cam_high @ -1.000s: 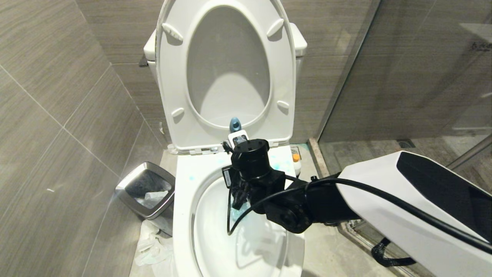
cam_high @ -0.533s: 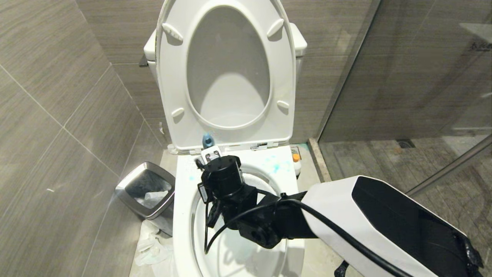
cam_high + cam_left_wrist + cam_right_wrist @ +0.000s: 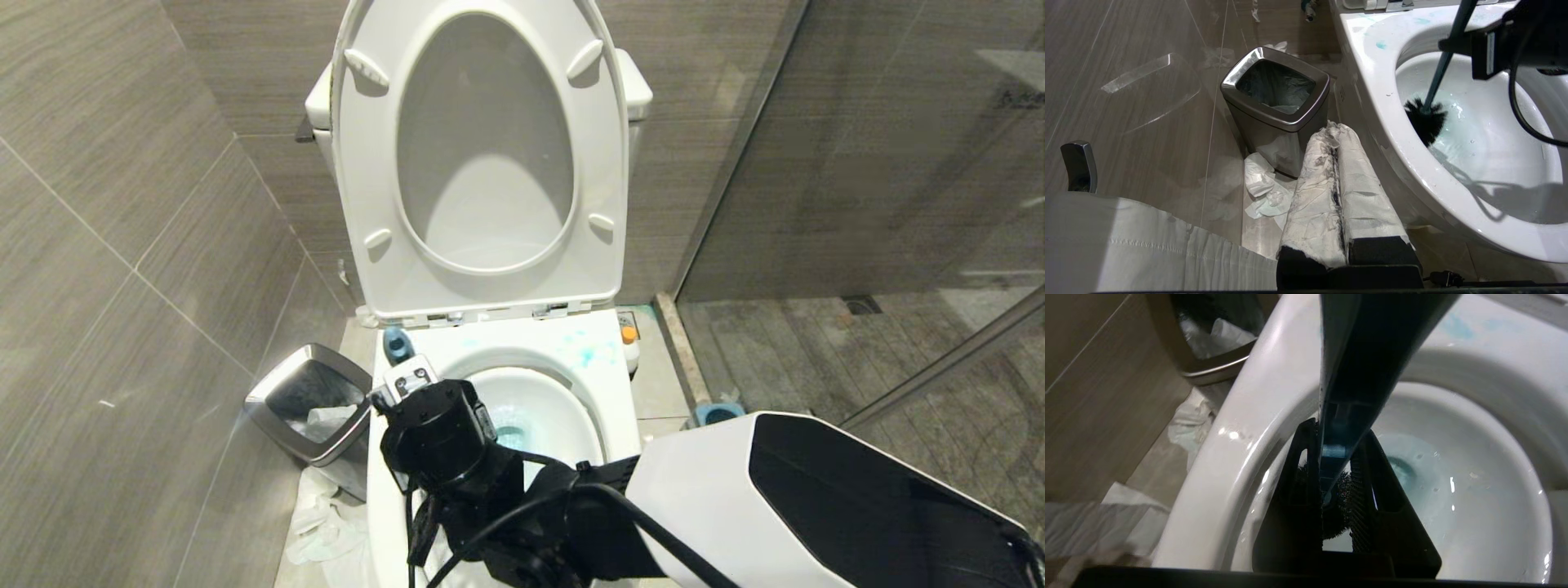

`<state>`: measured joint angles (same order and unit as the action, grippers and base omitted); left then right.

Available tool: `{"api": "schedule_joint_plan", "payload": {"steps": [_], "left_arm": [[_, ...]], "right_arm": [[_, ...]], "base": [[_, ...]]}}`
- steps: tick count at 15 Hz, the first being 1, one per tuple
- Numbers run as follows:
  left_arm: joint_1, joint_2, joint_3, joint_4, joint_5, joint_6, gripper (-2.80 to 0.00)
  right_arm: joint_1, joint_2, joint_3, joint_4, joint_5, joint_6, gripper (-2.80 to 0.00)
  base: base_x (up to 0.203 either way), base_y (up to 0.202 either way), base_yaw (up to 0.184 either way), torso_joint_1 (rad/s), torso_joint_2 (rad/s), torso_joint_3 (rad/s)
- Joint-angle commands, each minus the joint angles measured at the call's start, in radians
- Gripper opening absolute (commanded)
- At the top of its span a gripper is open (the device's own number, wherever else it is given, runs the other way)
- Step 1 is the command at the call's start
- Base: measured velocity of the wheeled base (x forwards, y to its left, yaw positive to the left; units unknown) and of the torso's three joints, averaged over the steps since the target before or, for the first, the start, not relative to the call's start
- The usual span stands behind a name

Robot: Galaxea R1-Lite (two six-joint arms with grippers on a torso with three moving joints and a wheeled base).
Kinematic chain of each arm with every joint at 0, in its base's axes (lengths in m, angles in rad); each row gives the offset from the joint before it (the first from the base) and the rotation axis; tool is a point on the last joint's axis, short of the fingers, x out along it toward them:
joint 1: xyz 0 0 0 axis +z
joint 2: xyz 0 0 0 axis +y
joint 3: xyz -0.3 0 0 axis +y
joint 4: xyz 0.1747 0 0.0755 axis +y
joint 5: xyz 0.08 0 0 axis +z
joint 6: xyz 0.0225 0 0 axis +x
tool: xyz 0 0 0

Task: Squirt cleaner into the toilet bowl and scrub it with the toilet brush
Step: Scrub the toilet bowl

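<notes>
The white toilet bowl (image 3: 522, 335) stands open with its seat and lid (image 3: 359, 188) raised. My right gripper (image 3: 1337, 430) is shut on the slate-blue handle of the toilet brush (image 3: 1355, 375), over the bowl's left side. The handle's end (image 3: 397, 345) sticks up above the wrist. The black bristle head (image 3: 1426, 120) presses on the bowl's inner left wall, just above the water. Turquoise cleaner spots the back rim (image 3: 584, 351) and tints the water (image 3: 510, 433). Its small bottle with an orange top (image 3: 629, 347) stands right of the toilet. My left gripper (image 3: 1333, 130), wrapped in white, hangs shut and empty low beside the toilet.
A steel-rimmed black bin (image 3: 314, 400) stands left of the toilet, with crumpled paper (image 3: 322, 523) on the floor by it. The blue-grey brush holder (image 3: 714, 412) sits on the floor at the right, near the glass shower partition (image 3: 857, 163). A tiled wall closes the left side.
My right arm has swung the brush from the back middle of the bowl to its left side. The handle's end moved left and nearer to me. The left arm stayed still.
</notes>
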<state>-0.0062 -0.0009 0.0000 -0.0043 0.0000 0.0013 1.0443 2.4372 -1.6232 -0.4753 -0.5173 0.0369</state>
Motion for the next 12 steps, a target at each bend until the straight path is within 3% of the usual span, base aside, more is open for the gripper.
{"api": "schedule_joint_plan", "payload": {"steps": [1,6,12], "left_arm": [[0.000,0.001,0.000,0.000,0.000,0.000,-2.80],[0.000,0.001,0.000,0.000,0.000,0.000,-2.80],[0.000,0.001,0.000,0.000,0.000,0.000,-2.80]], "right_arm": [[0.042,-0.066,0.091,-0.005,-0.005,0.034,-2.80],[0.103,-0.222,0.369,-0.017,-0.015,0.123,-2.80],[0.107,-0.377,0.742,-0.194,-0.058,0.143,-2.80]], "base": [[0.000,0.000,0.000,0.000,0.00,0.000],[0.000,0.000,0.000,0.000,0.00,0.000],[0.000,0.000,0.000,0.000,0.00,0.000]]}}
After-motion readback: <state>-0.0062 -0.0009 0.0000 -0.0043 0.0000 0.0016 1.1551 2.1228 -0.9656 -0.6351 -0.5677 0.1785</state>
